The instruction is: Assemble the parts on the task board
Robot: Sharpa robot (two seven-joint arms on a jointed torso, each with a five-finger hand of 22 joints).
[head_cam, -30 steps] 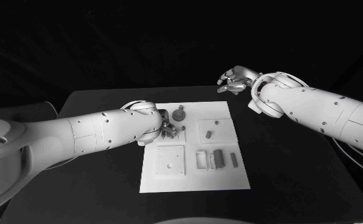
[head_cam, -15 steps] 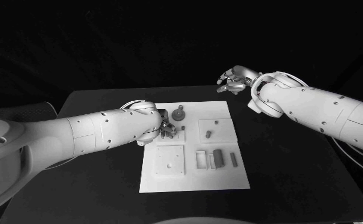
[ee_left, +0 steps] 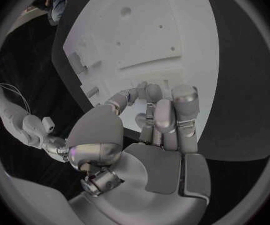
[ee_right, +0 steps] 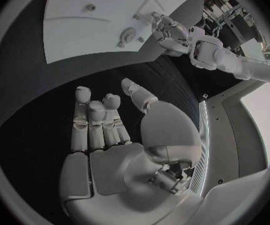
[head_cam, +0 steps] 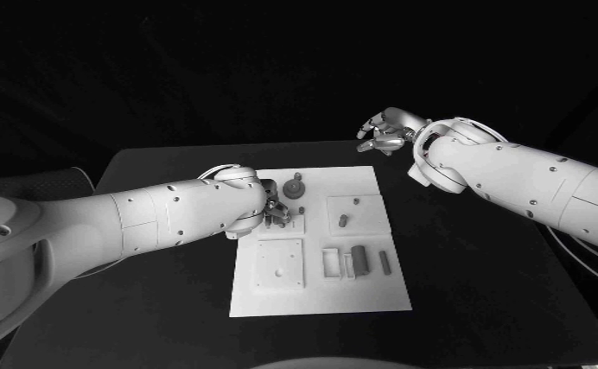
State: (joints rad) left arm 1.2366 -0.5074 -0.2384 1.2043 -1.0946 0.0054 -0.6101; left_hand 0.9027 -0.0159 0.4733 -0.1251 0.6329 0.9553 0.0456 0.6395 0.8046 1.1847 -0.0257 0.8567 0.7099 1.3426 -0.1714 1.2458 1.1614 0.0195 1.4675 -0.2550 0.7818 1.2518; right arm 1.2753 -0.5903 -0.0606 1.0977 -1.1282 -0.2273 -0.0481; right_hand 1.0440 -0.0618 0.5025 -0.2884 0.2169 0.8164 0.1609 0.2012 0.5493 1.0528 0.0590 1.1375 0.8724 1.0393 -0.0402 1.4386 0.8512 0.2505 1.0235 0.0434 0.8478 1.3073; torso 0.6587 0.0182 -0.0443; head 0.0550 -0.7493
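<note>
Black table [head_cam: 162,300] holds the task board [head_cam: 318,300]; left hand [head_cam: 274,211] fingers curled there, grip unclear; right hand [head_cam: 386,136] partly open, empty.

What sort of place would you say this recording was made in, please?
Probably a robotics lab test bench: a black table against a dark backdrop holds a white task board with small parts, worked by the left hand while the right hand waits.

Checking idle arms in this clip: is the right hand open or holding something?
Open. The right hand hangs above bare black table, fingers partly bent and close together, nothing in its palm; it is off the task board.
</note>
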